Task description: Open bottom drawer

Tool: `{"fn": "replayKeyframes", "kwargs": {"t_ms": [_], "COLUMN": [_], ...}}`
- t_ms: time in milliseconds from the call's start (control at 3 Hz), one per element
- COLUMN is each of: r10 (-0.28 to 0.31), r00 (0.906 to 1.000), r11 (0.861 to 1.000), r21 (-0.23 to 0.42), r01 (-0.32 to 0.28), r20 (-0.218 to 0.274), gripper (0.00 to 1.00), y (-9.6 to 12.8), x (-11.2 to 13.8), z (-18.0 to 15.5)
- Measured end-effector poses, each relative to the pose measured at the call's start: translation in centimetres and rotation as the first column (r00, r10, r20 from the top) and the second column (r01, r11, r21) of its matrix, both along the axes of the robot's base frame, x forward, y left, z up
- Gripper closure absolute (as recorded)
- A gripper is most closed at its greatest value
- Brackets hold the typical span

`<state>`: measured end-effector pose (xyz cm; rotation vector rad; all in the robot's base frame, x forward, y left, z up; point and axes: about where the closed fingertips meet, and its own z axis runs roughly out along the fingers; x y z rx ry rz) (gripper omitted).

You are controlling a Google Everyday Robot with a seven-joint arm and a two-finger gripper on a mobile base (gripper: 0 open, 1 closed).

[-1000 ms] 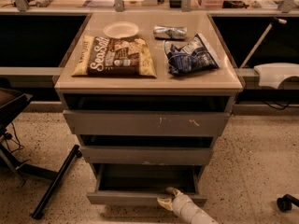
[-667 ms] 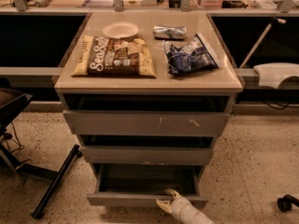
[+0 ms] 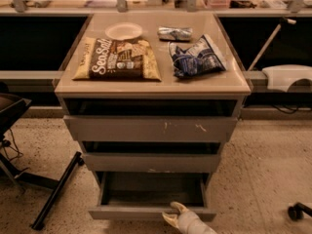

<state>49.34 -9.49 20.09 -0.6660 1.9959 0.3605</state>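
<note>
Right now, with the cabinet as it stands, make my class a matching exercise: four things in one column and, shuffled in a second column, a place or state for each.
Column one:
1. bottom drawer
2. gripper
3. white plate
4. blue bag

Column two:
A. back of the cabinet top, left of centre
B. pulled out, inside showing
C. right side of the cabinet top
D. at the bottom drawer's front edge, low in the view

Pairs: 1-B; 2-D; 3-A; 4-C
</note>
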Motion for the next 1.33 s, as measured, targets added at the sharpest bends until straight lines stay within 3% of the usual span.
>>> {"fn": "replayKeyframes", "kwargs": {"t_ms": [333, 667, 1333], "r10": [0.0, -0.009, -0.009], "r00": [1.0, 0.9999, 0.9999], "r11": [1.0, 1.0, 1.0], "r21": [0.0, 0.006, 0.006], "r01": [0.0, 0.009, 0.009], "r20": [0.0, -0.009, -0.01], "gripper": [1.0, 1.0, 1.0], "y": [0.0, -0.7, -0.6], "x": [-0.1, -2.2, -2.3], "z": [0.5, 0.2, 1.2]}}
